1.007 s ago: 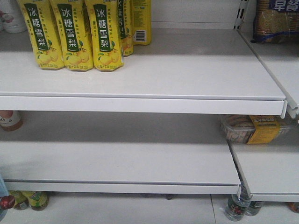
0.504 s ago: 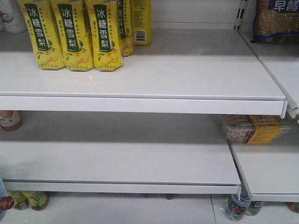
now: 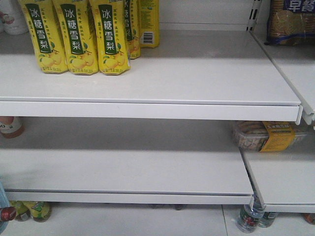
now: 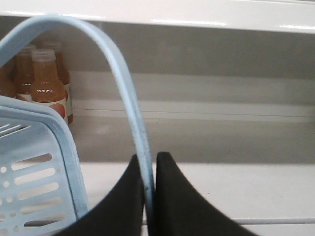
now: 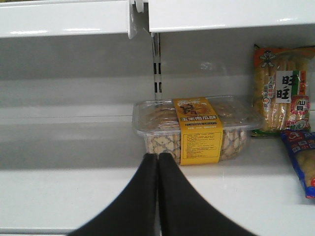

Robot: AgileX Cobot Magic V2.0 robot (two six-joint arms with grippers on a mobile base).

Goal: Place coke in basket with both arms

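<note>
The left tool (image 4: pixel 147 196) pinches the swing handle (image 4: pixel 129 98) of the pale blue basket (image 4: pixel 39 162): the thin handle arches up from between the two black fingers (image 4: pixel 118 206), which press against it from both sides. The basket's slotted wall and solid rim sit just left of that tool, in the lower left of the left wrist view. The right tool (image 5: pixel 157 191) holds nothing; its two fingers are pressed together, tip to tip, above the front part of a white shelf (image 5: pixel 74 191).

A coke bottle cannot be made out with certainty; only a red cap (image 3: pixel 7 213) shows under the lowest shelf at the left edge of the front view.

Several orange-brown bottles (image 4: pixel 47 83) stand at the back of the shelf behind the basket. One clear box of biscuits (image 5: pixel 197 130) with a yellow band lies near the shelf's back edge beyond the right tool. Three yellow drink cartons (image 3: pixel 78 37) stand in front on the top shelf, more behind them.
</note>
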